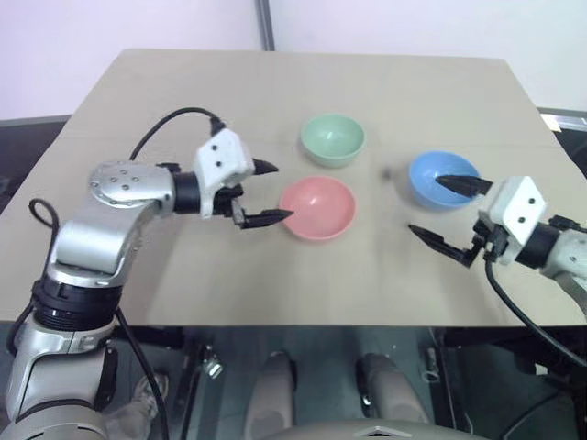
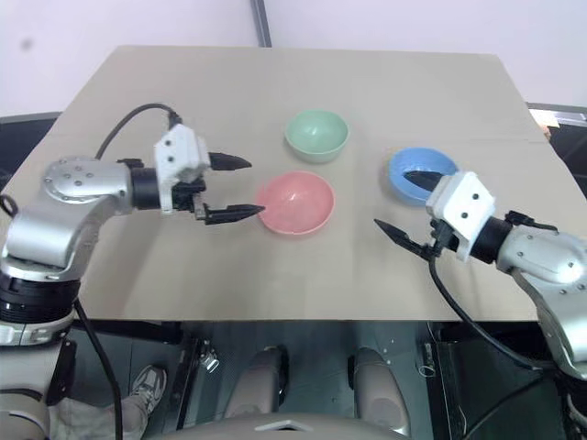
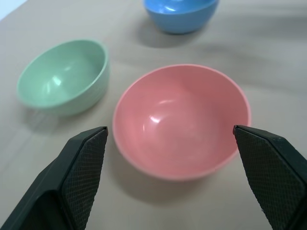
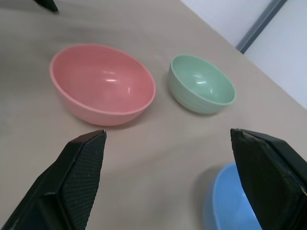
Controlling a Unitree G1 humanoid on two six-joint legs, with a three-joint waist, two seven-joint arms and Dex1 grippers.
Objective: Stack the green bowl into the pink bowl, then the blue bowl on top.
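With both the left gripper [image 1: 267,193] and right gripper [image 1: 444,211] spread wide and empty, the green bowl [image 1: 332,138], just beyond the left fingertips behind the pink bowl [image 1: 317,207], is judged light, stiff and slippery, best pinched across its rim.

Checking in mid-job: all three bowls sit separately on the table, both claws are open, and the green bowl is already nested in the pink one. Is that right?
Not quite. The green bowl is not nested in the pink bowl; it sits on the table behind it, apart, as the left eye view shows. The rest holds: the blue bowl stands alone, and the left claw and right claw are open.
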